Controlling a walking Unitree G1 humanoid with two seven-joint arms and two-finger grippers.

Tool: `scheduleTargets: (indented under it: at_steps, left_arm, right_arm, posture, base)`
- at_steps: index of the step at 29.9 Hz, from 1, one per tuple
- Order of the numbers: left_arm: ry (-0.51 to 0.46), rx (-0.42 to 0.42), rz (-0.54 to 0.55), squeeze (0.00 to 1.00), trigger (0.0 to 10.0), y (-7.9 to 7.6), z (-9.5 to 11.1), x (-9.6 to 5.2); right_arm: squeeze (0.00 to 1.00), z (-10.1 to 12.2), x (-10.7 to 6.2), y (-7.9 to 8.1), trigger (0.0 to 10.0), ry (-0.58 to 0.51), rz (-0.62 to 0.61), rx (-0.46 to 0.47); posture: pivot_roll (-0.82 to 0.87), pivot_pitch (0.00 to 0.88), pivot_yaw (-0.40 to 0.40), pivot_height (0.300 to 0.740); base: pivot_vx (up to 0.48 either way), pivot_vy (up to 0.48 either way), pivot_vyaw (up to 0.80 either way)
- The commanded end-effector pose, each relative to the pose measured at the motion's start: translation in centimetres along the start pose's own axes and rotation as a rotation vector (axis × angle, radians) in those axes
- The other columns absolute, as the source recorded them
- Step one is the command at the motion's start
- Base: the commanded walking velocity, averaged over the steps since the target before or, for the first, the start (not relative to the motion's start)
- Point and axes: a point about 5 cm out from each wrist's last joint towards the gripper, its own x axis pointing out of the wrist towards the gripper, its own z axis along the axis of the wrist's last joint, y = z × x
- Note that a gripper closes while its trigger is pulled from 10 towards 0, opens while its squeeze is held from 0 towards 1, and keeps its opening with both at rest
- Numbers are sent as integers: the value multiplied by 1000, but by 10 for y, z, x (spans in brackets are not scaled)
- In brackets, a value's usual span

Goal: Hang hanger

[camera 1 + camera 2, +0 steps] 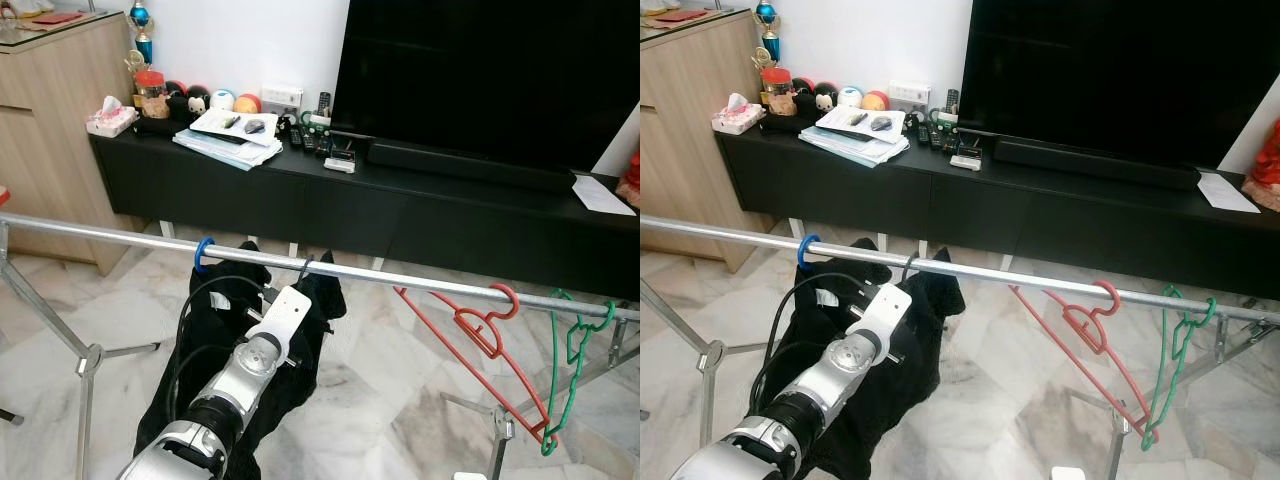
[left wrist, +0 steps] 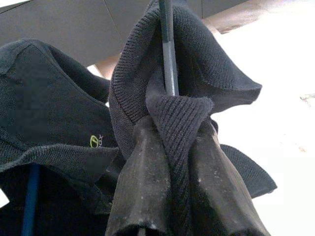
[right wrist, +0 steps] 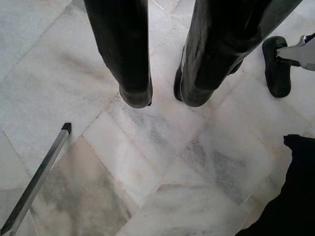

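A silver clothes rail (image 1: 120, 235) runs across in front of me. My left gripper (image 2: 174, 129) is raised just under it and is shut on the neck of a dark hanger (image 2: 169, 59) wrapped in a black knit sweater (image 2: 197, 73). The hanger's dark hook (image 1: 305, 268) sits at the rail. Beside it a blue hook (image 1: 204, 252) carries another black garment (image 1: 215, 345). A red hanger (image 1: 480, 330) and a green hanger (image 1: 570, 350) hang further right. My right gripper (image 3: 162, 96) is open over the marble floor, with nothing between its fingers.
Behind the rail stands a long black TV console (image 1: 400, 215) with a large TV (image 1: 480, 70), books and small items. A wooden cabinet (image 1: 50, 130) is at the left. The rack's metal legs (image 1: 88, 365) spread over the marble floor (image 1: 380, 400).
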Motion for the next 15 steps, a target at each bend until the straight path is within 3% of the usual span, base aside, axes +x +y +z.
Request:
scheduleTargets:
  at_steps: [1, 5, 9, 11, 12, 15]
  left_arm:
    - [-18, 13, -21, 0, 0, -3, 4, 0]
    - [-18, 17, -41, 0, 0, -6, 2, -1]
    - [-119, -29, -27, 0, 0, -1, 13, -3]
    - [-222, -53, -19, 0, 0, 7, 24, -7]
    - [-288, -37, 4, 0, 0, 20, 24, -17]
    - [-309, -15, 17, 0, 0, 27, 19, -25]
  right_arm:
    - [0, 0, 0, -2, 10000, 1, -7, 11]
    - [0, 0, 0, -2, 10000, 1, -5, 12]
    - [0, -1, 0, -1, 10000, 0, -6, 19]
    - [0, -1, 0, -1, 10000, -2, -7, 25]
    - [0, -2, 0, -1, 10000, -7, -8, 39]
    - [0, -3, 0, 0, 10000, -8, -7, 47]
  posture:
    - [62, 0, -141, 740]
    - [62, 0, -138, 740]
    - [59, 0, -131, 740]
    - [60, 0, -126, 740]
    - [64, 0, -112, 740]
    - [68, 0, -106, 740]
  base:
    - [0, 0, 0]
    - [0, 0, 0]
    - [0, 0, 0]
    - [0, 0, 0]
    - [0, 0, 0]
    - [0, 0, 0]
